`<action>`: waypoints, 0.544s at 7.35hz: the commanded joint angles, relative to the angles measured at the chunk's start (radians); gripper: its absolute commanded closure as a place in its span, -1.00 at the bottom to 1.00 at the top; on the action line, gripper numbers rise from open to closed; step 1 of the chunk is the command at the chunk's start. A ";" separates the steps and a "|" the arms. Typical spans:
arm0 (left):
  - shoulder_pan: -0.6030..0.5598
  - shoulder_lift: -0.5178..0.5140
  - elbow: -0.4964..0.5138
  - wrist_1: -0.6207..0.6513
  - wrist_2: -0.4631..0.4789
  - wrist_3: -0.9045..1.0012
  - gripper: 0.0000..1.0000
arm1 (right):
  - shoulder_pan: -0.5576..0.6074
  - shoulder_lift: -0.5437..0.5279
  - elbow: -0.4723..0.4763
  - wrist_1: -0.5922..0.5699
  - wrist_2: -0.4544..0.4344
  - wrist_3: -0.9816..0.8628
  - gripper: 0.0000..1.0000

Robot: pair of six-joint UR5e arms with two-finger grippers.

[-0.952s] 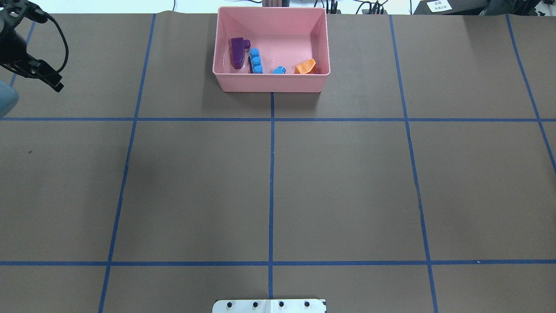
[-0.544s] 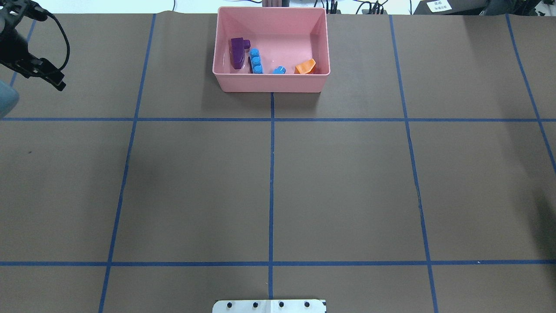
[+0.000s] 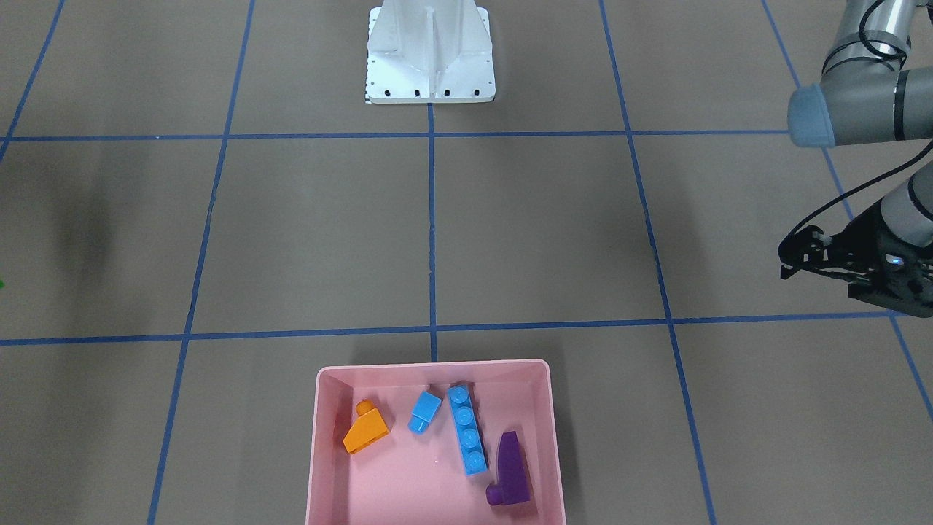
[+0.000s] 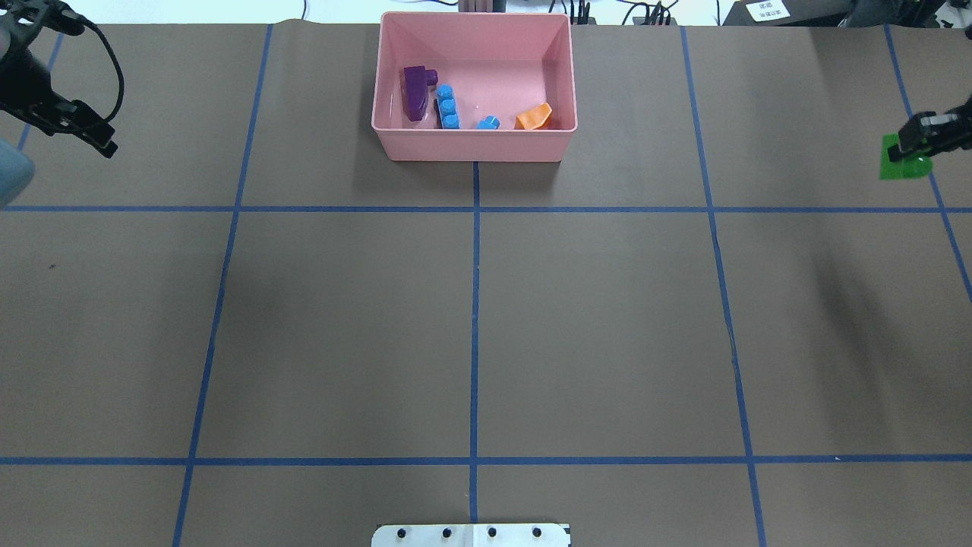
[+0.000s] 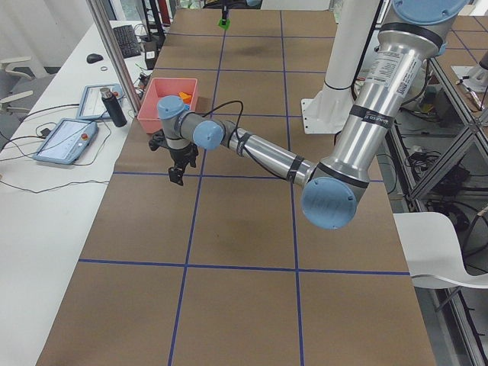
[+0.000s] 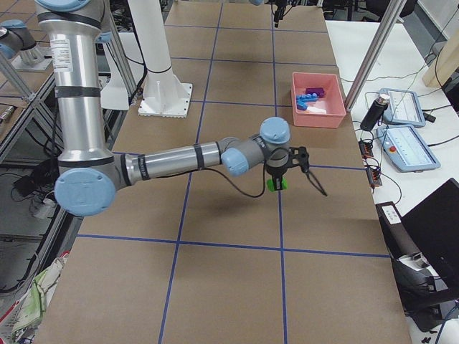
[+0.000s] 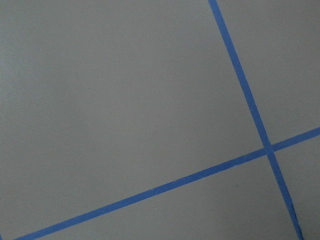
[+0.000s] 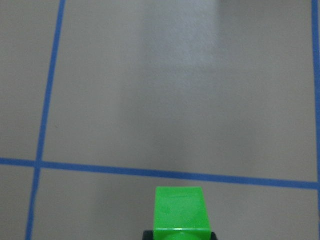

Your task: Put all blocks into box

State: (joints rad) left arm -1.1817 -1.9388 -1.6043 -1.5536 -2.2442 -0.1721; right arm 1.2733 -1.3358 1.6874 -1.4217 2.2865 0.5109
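**Risk: last brick lost short of the tray**

Right gripper sits at 2 o'clock on the overhead view, far out at the picture's right edge. It is pinching the green rectangular plastic brick, which is lifted clear of the brown paper-covered table. The wrist view shows most of the brick jutting forward of the dark fingertips, so the hold looks to be at one end only.

Shallow pink plastic tray stands at 12 o'clock, well apart from the carried brick. Four bricks are already inside:
- purple sloped brick at the tray's 9 o'clock
- long light-blue four-stud brick just beside it
- small light-blue single-stud brick at 6 o'clock
- orange sloped brick at 4 o'clock

Left gripper hangs at 10 o'clock, off the table surface and carrying nothing visible. Its fingers are spread.

What could go wrong:
- The end-on pinch may let the brick pivot or slip out on the long sideways carry.
- A low approach could knock the tray's right wall and shove the tray.
- Letting go too early puts the brick on the paper at the tray's 3 o'clock.
- A high drop may bounce off the bricks inside and hop the low rim.
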 commanded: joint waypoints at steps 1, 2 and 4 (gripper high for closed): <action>0.002 -0.005 0.000 0.000 0.000 -0.013 -1.00 | -0.066 0.345 -0.128 -0.224 -0.007 0.071 1.00; 0.002 -0.006 0.001 0.000 0.000 -0.013 -1.00 | -0.118 0.501 -0.255 -0.226 -0.037 0.174 1.00; 0.002 -0.008 0.004 0.000 0.000 -0.013 -1.00 | -0.216 0.770 -0.519 -0.214 -0.138 0.352 1.00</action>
State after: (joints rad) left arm -1.1797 -1.9450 -1.6017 -1.5539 -2.2442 -0.1851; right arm 1.1197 -0.7378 1.3345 -1.6384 2.2089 0.7487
